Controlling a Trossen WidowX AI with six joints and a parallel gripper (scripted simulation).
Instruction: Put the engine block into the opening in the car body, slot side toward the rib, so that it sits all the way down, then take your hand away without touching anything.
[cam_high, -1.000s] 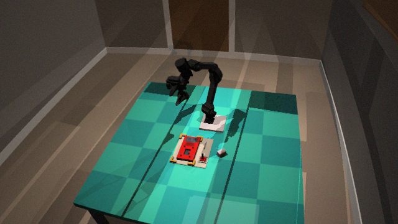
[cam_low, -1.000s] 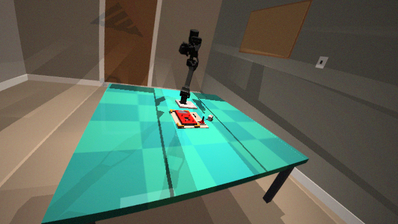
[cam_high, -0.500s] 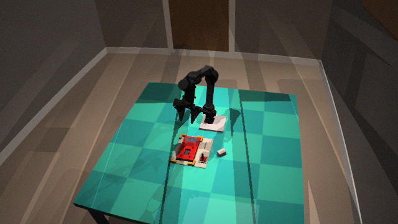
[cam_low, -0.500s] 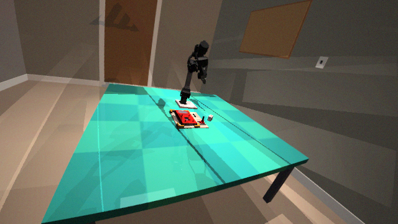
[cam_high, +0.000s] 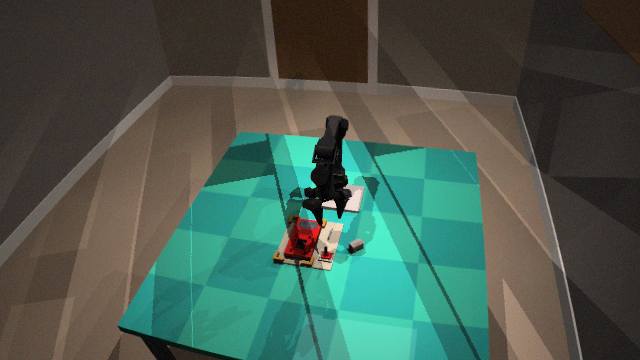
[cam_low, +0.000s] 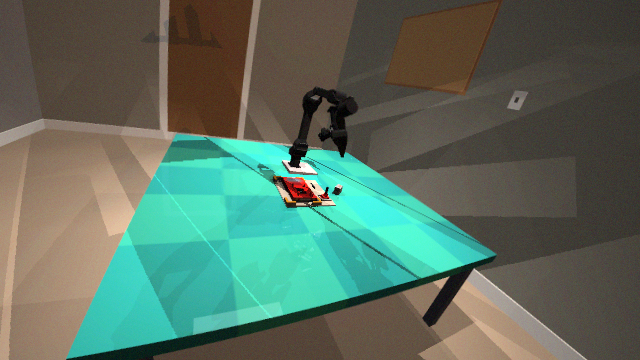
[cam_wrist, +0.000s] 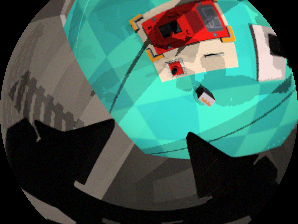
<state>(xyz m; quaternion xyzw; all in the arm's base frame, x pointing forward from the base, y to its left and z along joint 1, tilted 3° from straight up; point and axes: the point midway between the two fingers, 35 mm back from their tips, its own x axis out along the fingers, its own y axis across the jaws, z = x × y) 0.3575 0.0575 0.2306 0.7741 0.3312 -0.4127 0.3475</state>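
Note:
The engine block, which I take to be the small grey-brown block (cam_high: 356, 246) (cam_low: 338, 189) (cam_wrist: 205, 96), lies loose on the table beside the cream board; the wrist view shows a dark side and a pale side with orange marks. The red car body (cam_high: 312, 234) (cam_low: 290, 185) (cam_wrist: 195, 26) sits on the board between yellow-orange corner pieces. Its dark opening (cam_high: 301, 244) (cam_wrist: 170, 28) shows; the rib cannot be made out. My gripper (cam_high: 330, 220) (cam_low: 342, 154) (cam_wrist: 152, 129) is open and empty, with its fingers pointing down, high above the table and clear of the block.
The cream board (cam_high: 336, 233) (cam_wrist: 225, 57) carries a small red piece with a black upright knob (cam_high: 326, 254) (cam_low: 325, 194) (cam_wrist: 175, 68) beside the car, on the block's side, and a thin dark slot. The arm's white base plate (cam_high: 356, 199) (cam_low: 307, 169) (cam_wrist: 267, 62) is behind the board.

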